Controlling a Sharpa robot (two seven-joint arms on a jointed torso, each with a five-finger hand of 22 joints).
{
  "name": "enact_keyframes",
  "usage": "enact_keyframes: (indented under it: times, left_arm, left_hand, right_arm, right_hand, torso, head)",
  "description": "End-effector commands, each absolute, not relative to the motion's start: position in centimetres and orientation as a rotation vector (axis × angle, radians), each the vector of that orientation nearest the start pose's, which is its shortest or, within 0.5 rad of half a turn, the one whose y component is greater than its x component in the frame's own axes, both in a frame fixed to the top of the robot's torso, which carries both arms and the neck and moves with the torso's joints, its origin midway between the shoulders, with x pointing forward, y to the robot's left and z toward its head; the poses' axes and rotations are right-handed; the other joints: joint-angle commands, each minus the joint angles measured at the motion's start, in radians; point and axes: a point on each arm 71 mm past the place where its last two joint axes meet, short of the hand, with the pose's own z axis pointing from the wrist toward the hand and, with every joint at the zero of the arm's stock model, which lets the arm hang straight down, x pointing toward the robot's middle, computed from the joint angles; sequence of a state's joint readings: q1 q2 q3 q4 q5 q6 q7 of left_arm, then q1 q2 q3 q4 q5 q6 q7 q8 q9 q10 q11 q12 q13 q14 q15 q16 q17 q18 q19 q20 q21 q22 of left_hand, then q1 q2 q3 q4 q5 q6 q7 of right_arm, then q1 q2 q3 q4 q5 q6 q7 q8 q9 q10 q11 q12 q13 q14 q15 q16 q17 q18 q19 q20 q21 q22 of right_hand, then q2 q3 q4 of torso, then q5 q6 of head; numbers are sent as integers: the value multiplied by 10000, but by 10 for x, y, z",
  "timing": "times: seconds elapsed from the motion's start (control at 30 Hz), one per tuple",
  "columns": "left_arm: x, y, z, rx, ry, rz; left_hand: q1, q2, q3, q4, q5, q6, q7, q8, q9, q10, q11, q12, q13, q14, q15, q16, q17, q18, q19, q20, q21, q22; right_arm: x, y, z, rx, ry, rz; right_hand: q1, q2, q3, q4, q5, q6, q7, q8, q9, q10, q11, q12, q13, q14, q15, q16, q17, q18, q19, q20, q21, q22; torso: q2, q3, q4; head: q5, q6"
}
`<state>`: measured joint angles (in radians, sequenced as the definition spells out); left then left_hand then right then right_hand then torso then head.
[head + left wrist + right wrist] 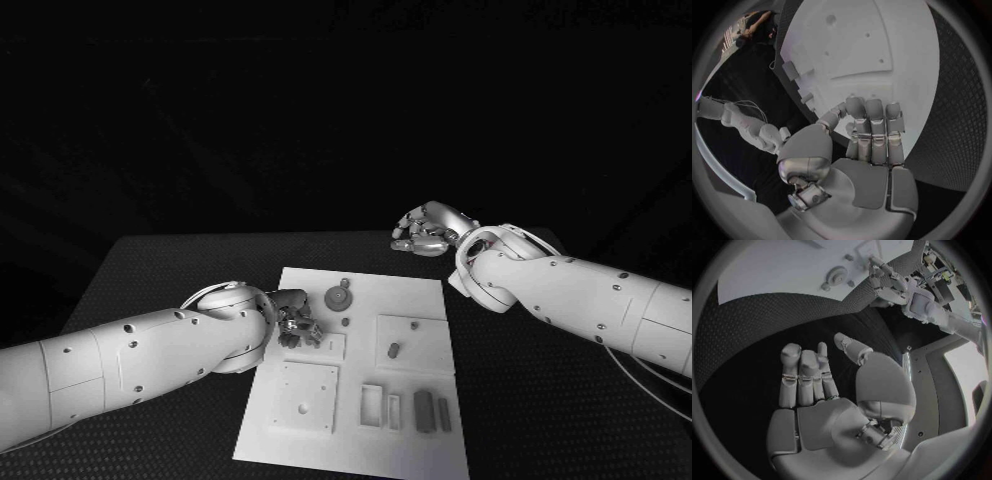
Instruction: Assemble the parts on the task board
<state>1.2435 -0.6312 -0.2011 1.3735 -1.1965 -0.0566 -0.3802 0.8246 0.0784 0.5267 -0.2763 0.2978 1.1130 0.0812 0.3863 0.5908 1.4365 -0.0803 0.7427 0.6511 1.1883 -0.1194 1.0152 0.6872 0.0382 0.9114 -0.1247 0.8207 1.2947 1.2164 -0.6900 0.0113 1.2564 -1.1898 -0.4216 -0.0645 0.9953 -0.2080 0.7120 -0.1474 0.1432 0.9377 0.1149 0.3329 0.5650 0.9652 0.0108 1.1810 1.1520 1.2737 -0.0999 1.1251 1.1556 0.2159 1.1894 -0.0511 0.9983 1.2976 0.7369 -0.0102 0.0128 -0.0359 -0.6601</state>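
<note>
Black table (173, 265), dark background | white task board (411, 292) at centre, grey parts (338, 297) on it | left hand (296, 318) over board's near-left area, fingers curled, seemingly holding something, round part just beyond it | right hand (430, 230) over bare table beyond board's far-right corner, fingers curled, empty.

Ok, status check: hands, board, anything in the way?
Left hand over the task board's left edge, seemingly holding something. Right hand empty, fingers apart, off the board's far right corner. Other parts untouched on board. Nothing blocking.
</note>
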Motion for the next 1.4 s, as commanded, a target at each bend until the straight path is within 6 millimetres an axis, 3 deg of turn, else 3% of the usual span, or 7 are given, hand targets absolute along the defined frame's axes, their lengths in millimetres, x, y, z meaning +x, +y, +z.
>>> enact_keyframes:
  times: [0.03,1.4]
  left_arm:
    - [491,152,-253,-13,21480,-4658]
    - [488,150,-262,34,21790,-4629]
  left_hand:
    - [14,69,27,26,-68,726,-612,-21,9,-71,-64,24,-7,-10,7,48,-14,-179,62,-859,46,20]
    - [25,73,41,-6,-115,723,-608,-55,27,-80,-59,34,-18,-28,8,74,-55,-182,46,-866,38,53]
  right_arm:
    - [544,-207,-171,1873,15744,6917]
    - [545,-209,-171,1880,15816,6876]
  right_hand:
    - [-9,58,-42,-5,42,-7,55,-61,13,-68,-5,-54,-18,-54,22,-41,-15,459,-54,-13,-64,-10]
    - [-21,69,-71,-7,58,-3,56,-68,31,-75,-4,-38,-31,-50,24,-37,-15,459,-47,-20,-64,-4]
  torso:
    - [1,4,2]
    - [-3,-5,2]
  head:
    - [5,2]
    - [-13,-73]
